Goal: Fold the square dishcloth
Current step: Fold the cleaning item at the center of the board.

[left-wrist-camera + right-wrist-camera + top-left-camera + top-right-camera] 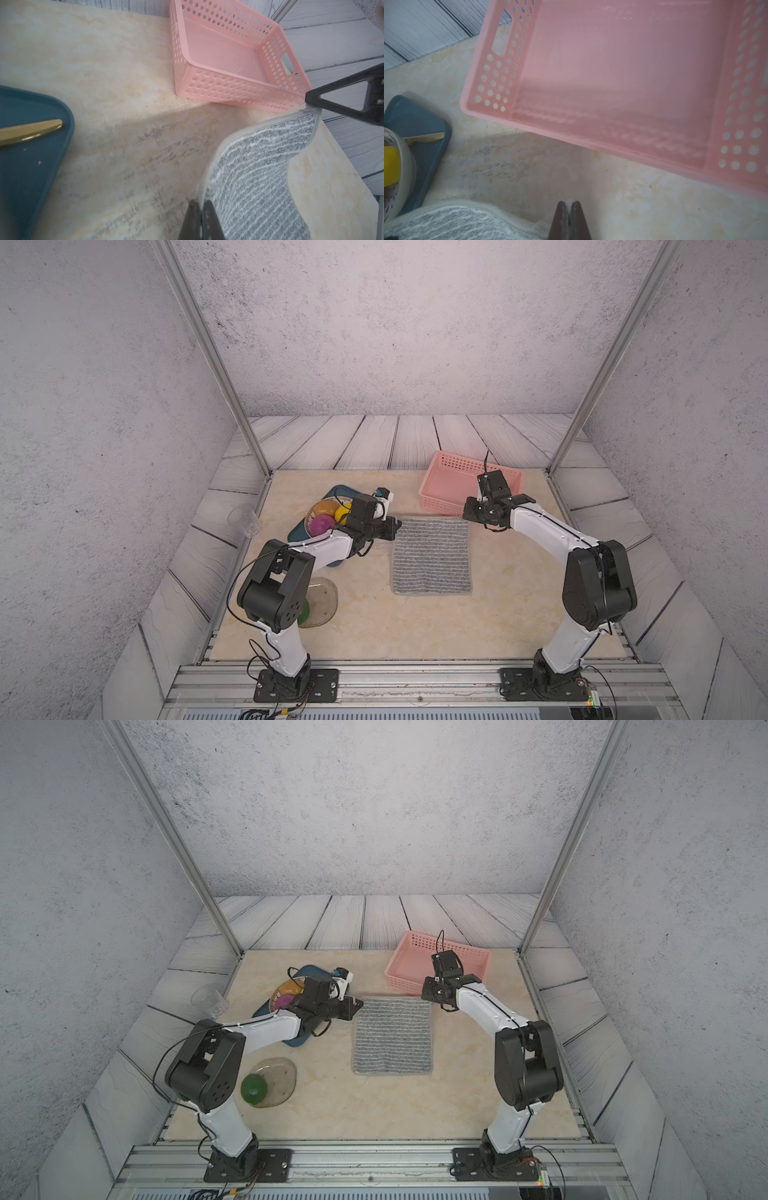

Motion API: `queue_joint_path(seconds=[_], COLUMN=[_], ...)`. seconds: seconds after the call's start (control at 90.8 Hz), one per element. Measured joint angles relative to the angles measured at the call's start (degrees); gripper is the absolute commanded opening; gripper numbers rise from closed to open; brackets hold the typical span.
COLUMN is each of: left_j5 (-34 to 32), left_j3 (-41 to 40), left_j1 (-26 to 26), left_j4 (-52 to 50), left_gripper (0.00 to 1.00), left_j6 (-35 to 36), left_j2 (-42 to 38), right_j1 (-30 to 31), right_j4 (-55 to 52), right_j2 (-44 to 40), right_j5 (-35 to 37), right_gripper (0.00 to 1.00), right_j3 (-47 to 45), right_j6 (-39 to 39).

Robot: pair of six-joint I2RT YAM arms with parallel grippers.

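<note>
The robot has two arms that look the same. The left arm (324, 549) and the right arm (540, 531) are made of white tubes with big black round joints (274, 593) between them. Each arm stands on a flat black plate (320, 692) with silver screws (333, 684). Thin black cables (229, 595) loop beside the arms and run along the white parts. The ends are black and boxy. The jaws are thin, dark and pointy, with a triangle hole.
</note>
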Motion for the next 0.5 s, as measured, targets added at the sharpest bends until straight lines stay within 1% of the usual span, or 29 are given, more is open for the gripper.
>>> queue_joint_path(seconds=[0.198,0.495], left_j5=[-0.2,0.4], left_j3=[0.4,-6.4], left_j1=[0.0,0.0], left_j4=[0.5,3.1], left_gripper=[0.0,0.0], left_j6=[-0.6,-1.0], left_j2=[3.0,2.1], right_j1=[-0.2,-0.2], right_j4=[0.5,3.0], right_j2=[1.2,0.3], right_j5=[-0.9,-4.4], right_gripper=[0.0,0.0], right_j3=[-1.4,-10.8], right_j6=[-0.2,1.1])
